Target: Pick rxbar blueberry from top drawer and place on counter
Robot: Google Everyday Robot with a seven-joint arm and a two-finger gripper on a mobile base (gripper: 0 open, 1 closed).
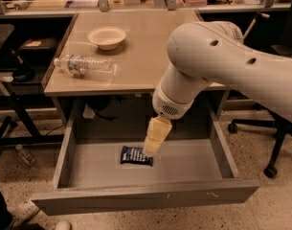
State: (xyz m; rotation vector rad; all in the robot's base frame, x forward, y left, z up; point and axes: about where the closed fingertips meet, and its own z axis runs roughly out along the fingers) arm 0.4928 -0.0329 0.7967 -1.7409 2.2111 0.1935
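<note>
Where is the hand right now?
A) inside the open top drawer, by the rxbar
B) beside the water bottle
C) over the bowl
A: the hand hangs inside the open top drawer, its tip at the right end of the rxbar blueberry.

Gripper (151, 150) low inside the open top drawer (188, 167), over the rxbar blueberry (132, 155) (its right end).

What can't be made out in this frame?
Camera view:
1. The gripper covers the right end of the rxbar blueberry; contact unclear.
2. The arm hides the right side of the counter.
3. The counter shades the back of the top drawer.
4. Wrapper lettering too small to read.
</note>
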